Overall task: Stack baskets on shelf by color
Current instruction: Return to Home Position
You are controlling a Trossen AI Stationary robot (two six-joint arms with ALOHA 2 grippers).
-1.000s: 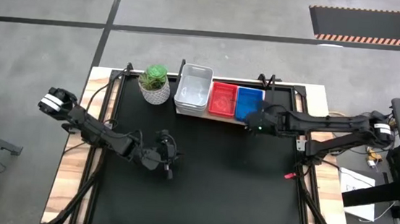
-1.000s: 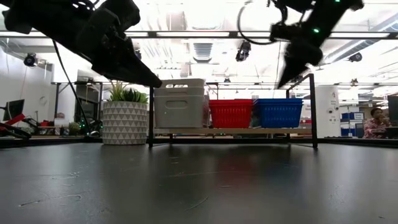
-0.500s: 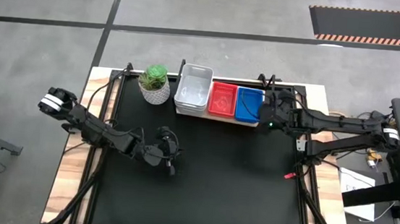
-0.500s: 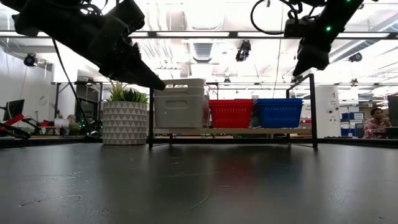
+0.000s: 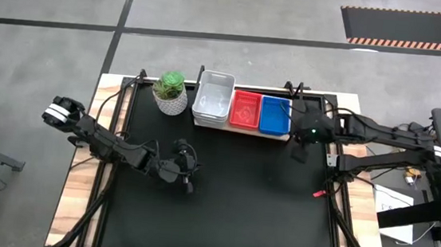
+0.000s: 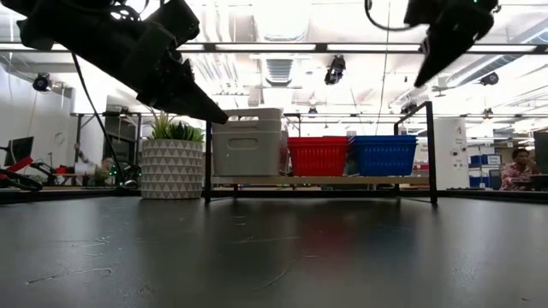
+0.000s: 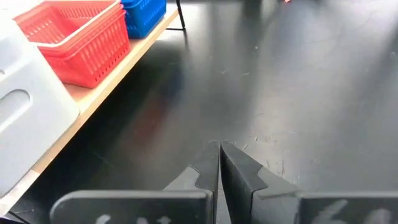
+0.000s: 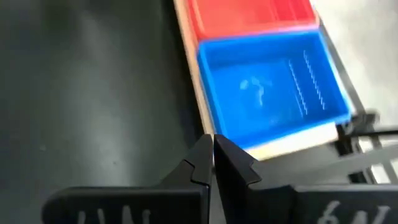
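The right end effector [image 5: 299,152] hangs above the desk [image 5: 229,212] with its two fingers clenched tip to tip, grasping nothing. In the right wrist view the closed tips sit over the near edge of the blue baskets [image 8: 270,93], with the red baskets [image 8: 249,15] next beyond them. From above, this end effector is just off the right end of the shelf [image 5: 244,130], nearest the blue baskets. The low view shows it raised well above the basket rims and off to the blue side.

The left end effector [image 7: 219,147] is also clenched and empty. It hovers over the middle of the desk, well apart from the shelf. Ahead of it and off to one side, its wrist view takes in the shelf's front edge. There the white-grey baskets are closest, the red ones come next, and the blue ones are farthest.

All the baskets stand on the shelf, sorted by color into three nested piles side by side. The white-grey baskets [image 5: 212,99] are at the end farthest from the right end effector, and the red are in the middle. How many baskets each pile holds cannot be told. A potted plant [image 5: 170,93] stands on the desk just beside the white-grey pile, on the side away from the right end effector.
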